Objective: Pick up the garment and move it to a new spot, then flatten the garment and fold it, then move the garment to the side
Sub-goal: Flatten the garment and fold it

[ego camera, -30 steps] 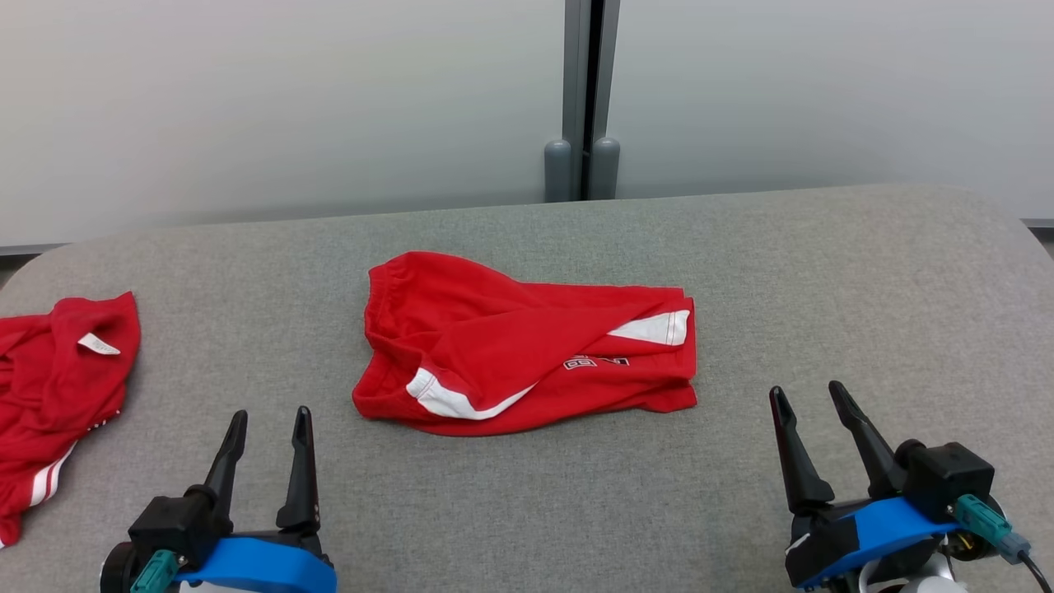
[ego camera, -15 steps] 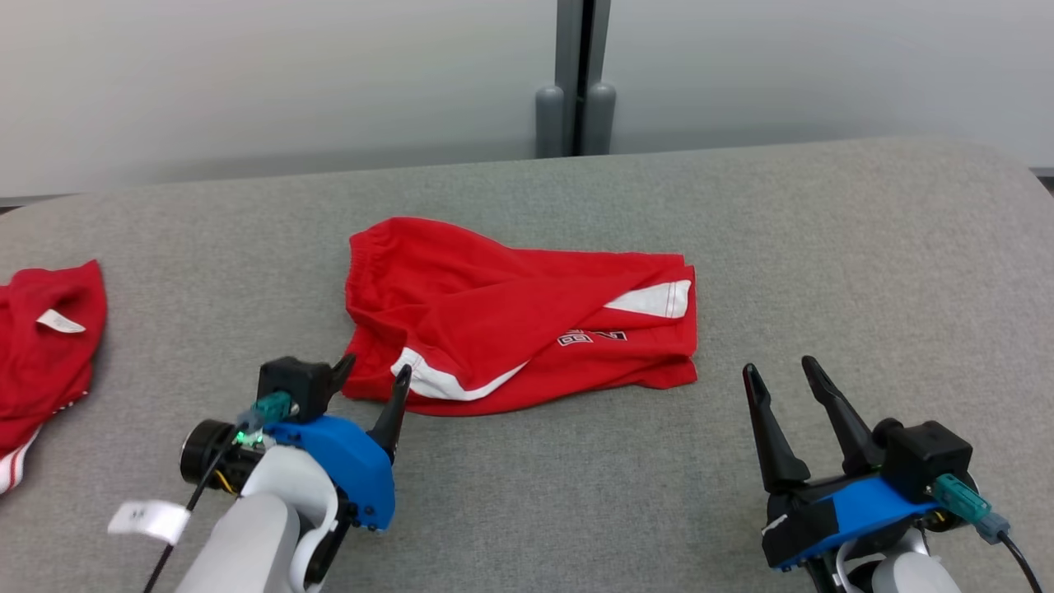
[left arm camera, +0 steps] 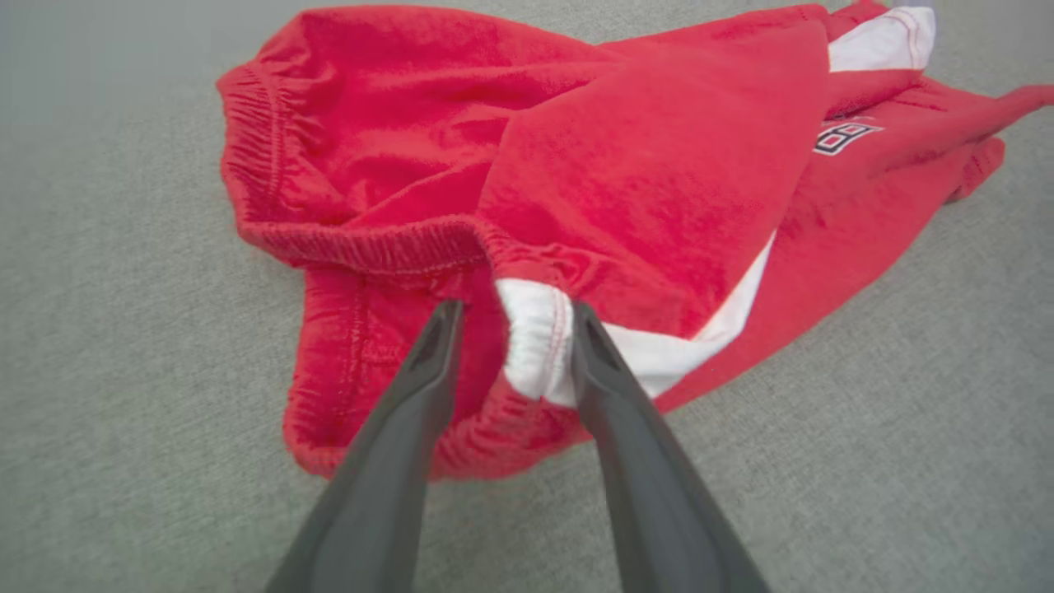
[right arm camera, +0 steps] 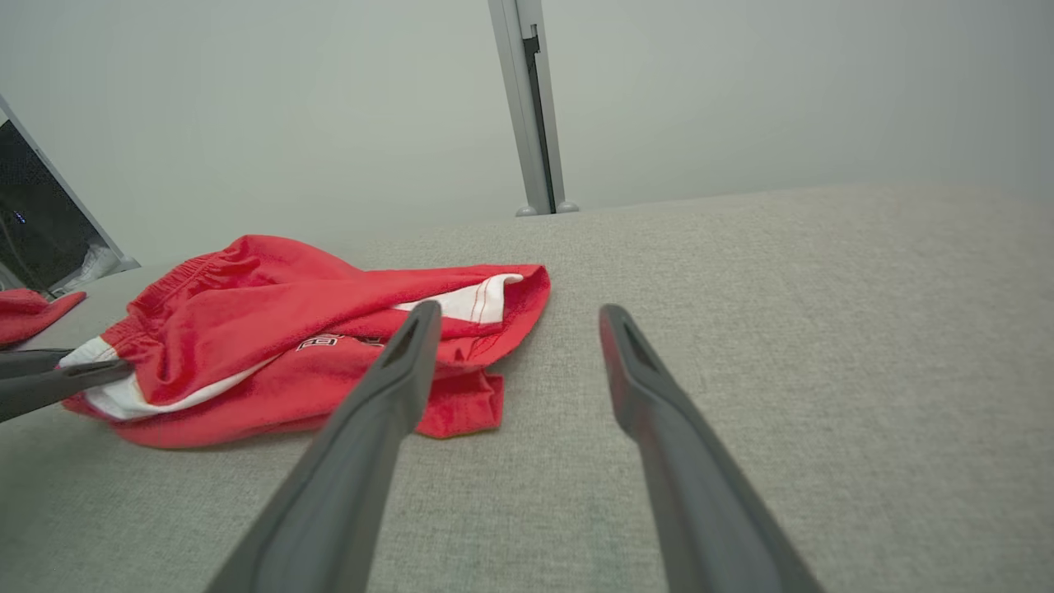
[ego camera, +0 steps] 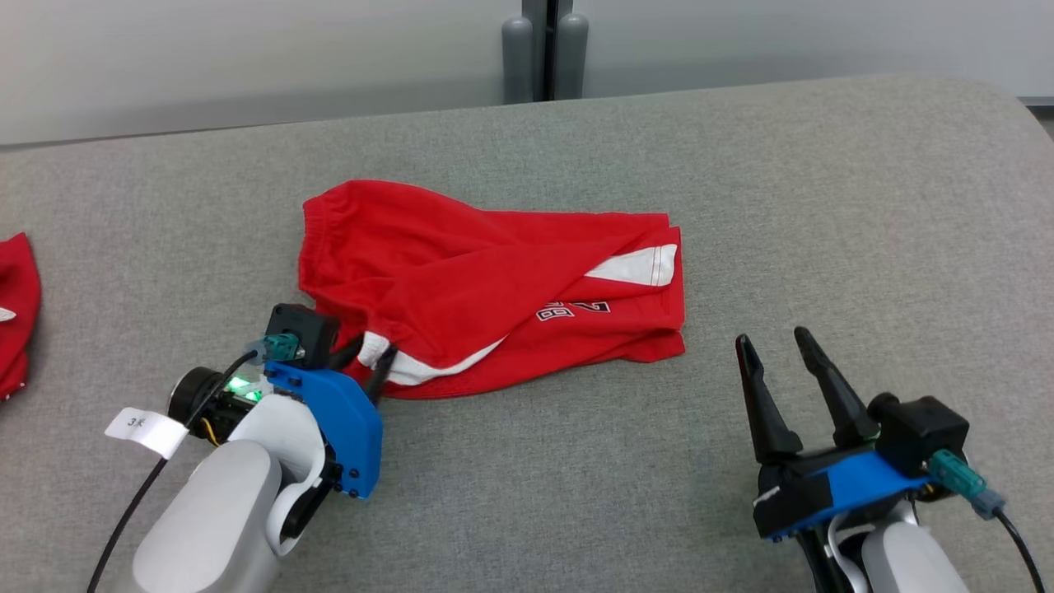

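A pair of red shorts with white panels, the garment (ego camera: 494,280), lies crumpled in the middle of the grey padded table (ego camera: 823,206). My left gripper (ego camera: 372,350) is at its near-left corner. In the left wrist view its fingers (left arm camera: 515,313) straddle the white bunched edge of the garment (left arm camera: 659,165), the right finger touching it and a gap on the left side. My right gripper (ego camera: 772,338) stands open over bare table to the right of the garment (right arm camera: 288,329), nothing between its fingers (right arm camera: 520,313).
A second red garment (ego camera: 16,305) lies at the table's far left edge. A grey partition post (ego camera: 539,49) stands behind the table against a pale wall. A white tag (ego camera: 146,430) hangs on the left arm's cable.
The camera has tilted down. My left gripper moved forward and right to the garment's near-left corner, and its fingers have narrowed around the white edge. The right gripper stayed open.
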